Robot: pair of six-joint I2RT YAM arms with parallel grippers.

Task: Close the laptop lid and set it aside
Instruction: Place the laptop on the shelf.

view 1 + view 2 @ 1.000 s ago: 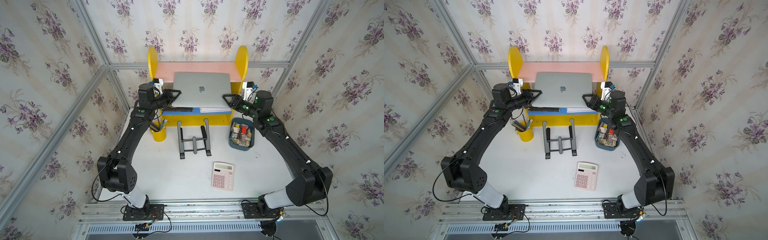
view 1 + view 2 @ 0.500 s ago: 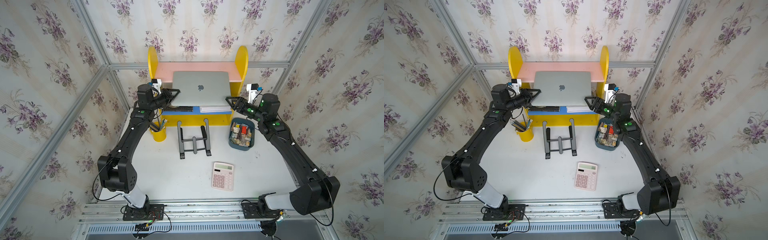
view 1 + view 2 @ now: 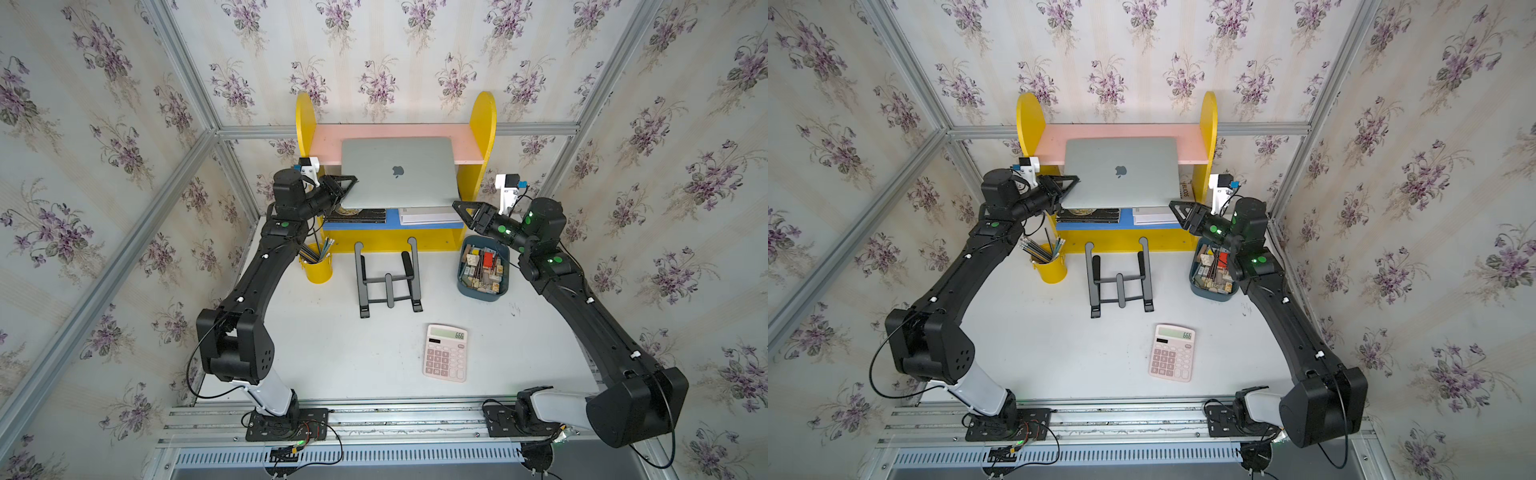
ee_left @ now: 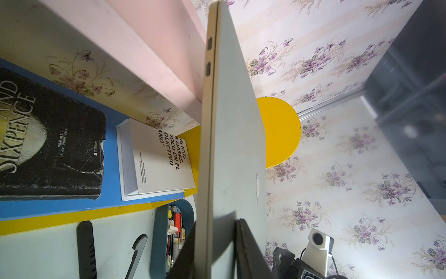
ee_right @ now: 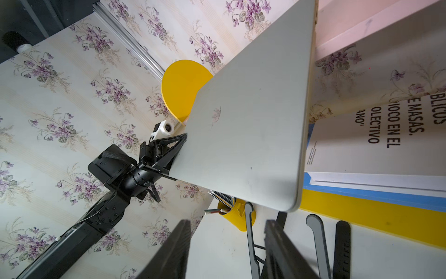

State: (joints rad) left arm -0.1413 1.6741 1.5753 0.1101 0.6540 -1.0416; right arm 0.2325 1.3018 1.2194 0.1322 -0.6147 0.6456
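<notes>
An apple logo marks the closed lid [image 3: 1121, 170] of the laptop [image 3: 399, 174], which hangs tilted in front of the yellow shelf unit [image 3: 482, 124], clear of the tabletop [image 3: 332, 353]. Below it, a black book [image 4: 48, 145] reads "AND SIXPENCE" and a white book [image 4: 161, 164] shows "MASAS" and "EN EL". The left fingers [image 4: 251, 253] clamp the laptop's left edge. The right fingers [image 5: 282, 251] stand apart with nothing between them. A second ago they were at the laptop's right edge; now they are close by its lower right corner.
</notes>
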